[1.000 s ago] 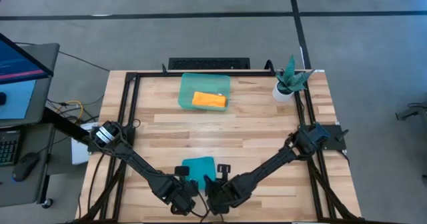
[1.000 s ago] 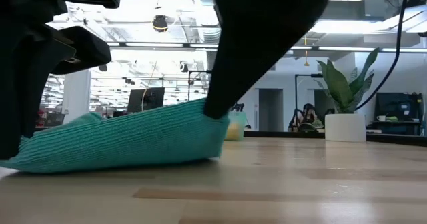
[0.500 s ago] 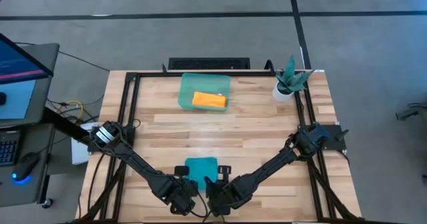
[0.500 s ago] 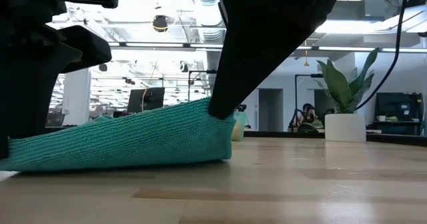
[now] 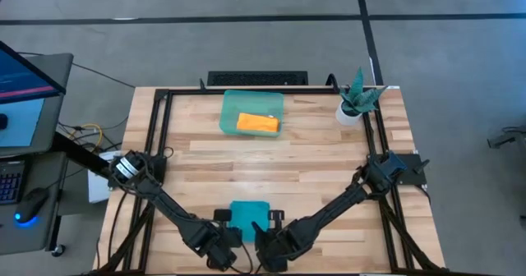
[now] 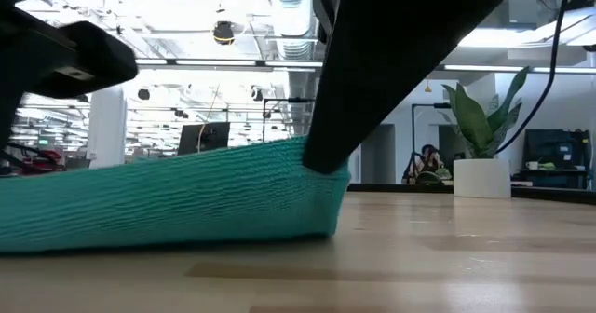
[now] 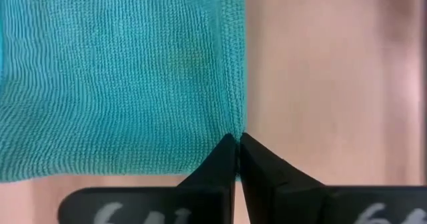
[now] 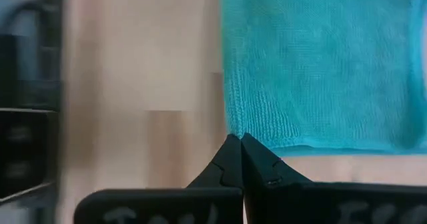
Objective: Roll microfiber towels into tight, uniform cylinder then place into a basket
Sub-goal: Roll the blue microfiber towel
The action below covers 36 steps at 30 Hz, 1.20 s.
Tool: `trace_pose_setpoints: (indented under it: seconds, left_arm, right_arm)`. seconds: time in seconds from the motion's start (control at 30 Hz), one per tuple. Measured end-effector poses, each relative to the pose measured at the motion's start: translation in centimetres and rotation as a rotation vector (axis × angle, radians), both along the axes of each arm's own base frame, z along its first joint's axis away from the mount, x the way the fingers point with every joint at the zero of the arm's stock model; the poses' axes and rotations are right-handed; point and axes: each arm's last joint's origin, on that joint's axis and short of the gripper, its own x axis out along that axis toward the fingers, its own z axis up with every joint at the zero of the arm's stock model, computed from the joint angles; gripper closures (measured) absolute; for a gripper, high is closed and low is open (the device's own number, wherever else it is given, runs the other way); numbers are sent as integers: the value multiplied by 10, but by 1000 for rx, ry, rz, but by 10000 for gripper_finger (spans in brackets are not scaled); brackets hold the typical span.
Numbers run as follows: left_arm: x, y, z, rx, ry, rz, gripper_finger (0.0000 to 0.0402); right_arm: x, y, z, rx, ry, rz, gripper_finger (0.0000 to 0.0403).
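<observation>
Teal-blue towel (image 5: 248, 213) at the near edge, its ribbed weave running in fine lines, a tighter stitched hem down the side. Bright orange towel (image 5: 258, 124) sits in the translucent pale-green basket (image 5: 231, 103). The table (image 5: 312, 157) is pale blond wood in plank strips, framed in black. Both arms are dark, near black; the left gripper (image 7: 236, 147) and the right gripper (image 8: 237, 149) show black fingers. White pot (image 5: 348, 112) carries green spiky leaves, and grey floor lies beyond.
</observation>
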Motion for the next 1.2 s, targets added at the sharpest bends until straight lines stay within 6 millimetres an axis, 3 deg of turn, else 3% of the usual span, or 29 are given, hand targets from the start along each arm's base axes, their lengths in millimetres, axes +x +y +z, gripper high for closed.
trace_pose_setpoints:
  seconds: [0.17,0.47,0.8,1.2]
  left_arm:
    - [-6,-7,0,-63,33,27,397]
    - [-4,0,4,-107,91,76,401]
    - [-20,7,27,49,-31,190,401]
    - [-9,18,20,96,-43,247,401]
  right_arm:
    - [2,9,2,65,-34,75,394]
    - [5,-2,2,-33,-57,6,394]
    - [5,-4,7,-168,-170,-54,394]
    - [16,-41,-17,-81,-58,-306,394]
